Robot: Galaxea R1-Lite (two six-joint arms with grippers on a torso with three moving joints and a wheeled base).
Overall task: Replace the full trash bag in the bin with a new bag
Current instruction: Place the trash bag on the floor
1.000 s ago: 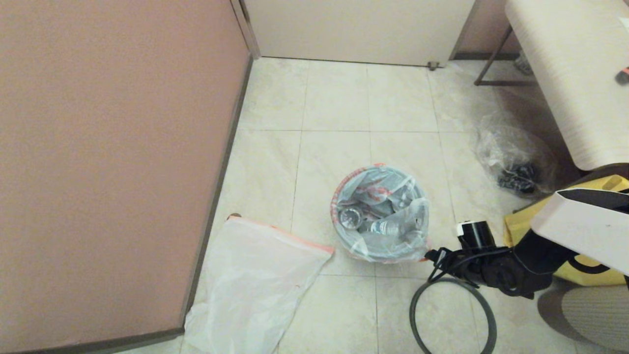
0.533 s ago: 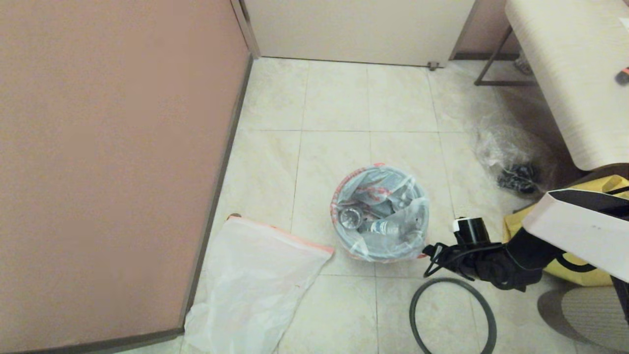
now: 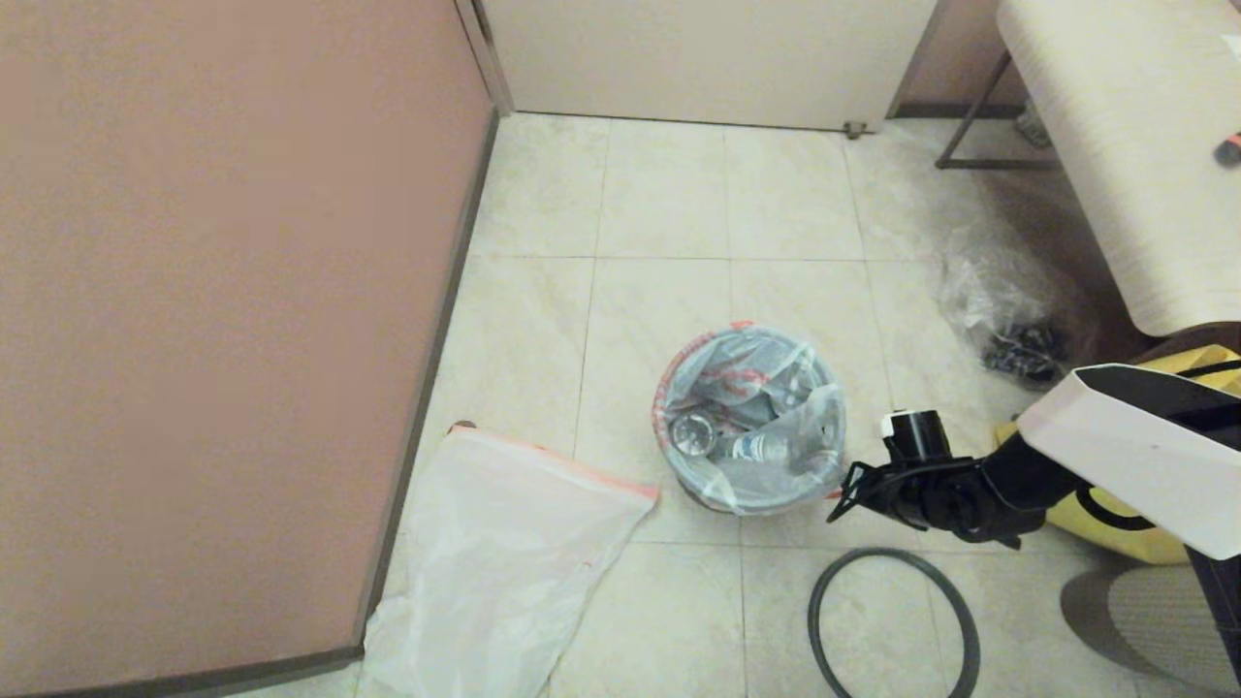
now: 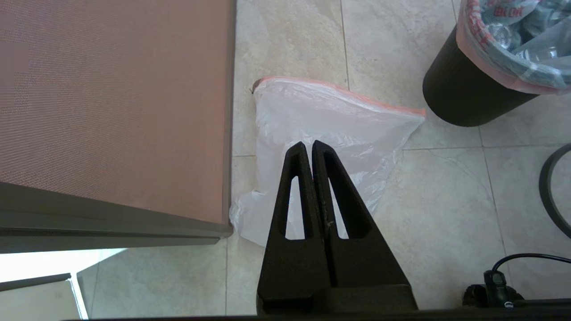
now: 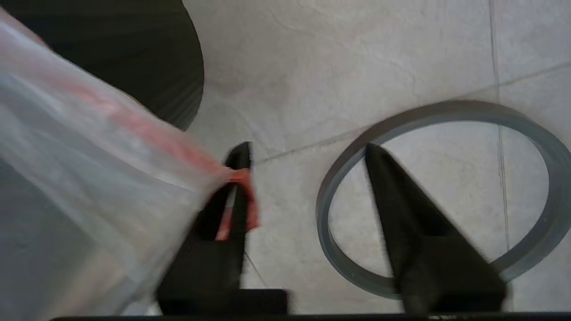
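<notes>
I have the right gripper (image 3: 842, 488) just beside the bin (image 4: 464, 96), at the side nearer to the robot's right, with its jaws spread wide. In the right wrist view the orange hem of the full trash bag (image 3: 751, 422) lies against one finger (image 5: 232, 191), but nothing is pinched yet. The bag sits in the bin with its hem folded over the rim, and I see bottles inside it. The grey ring (image 3: 892, 620) is off and lies on the floor, close in front of the robot. I judge the film is thin, soft and slippery, and the bottles make the load light but bulky. So I would take hold at the drawstring hem, where the plastic is doubled, and not on the single film, which may tear. The new bag (image 3: 494, 562) lies flat on the floor by the wall. The left gripper (image 4: 308, 147) hangs above it with jaws pressed together, empty.
</notes>
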